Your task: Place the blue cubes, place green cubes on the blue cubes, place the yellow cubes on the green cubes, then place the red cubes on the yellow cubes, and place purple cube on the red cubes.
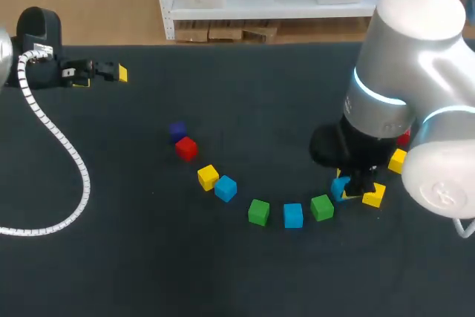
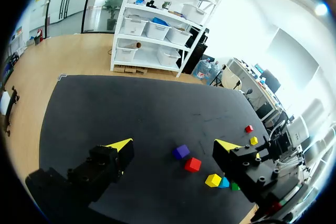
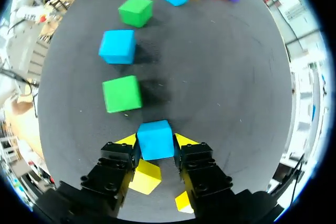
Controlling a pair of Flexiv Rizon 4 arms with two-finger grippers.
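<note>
One cube (image 3: 155,139), seemingly in end effector (image 3: 155,142)

Matte black table (image 1: 245,94), wide and flat

No text, label, number or sign can be read in any of the three views.
</note>
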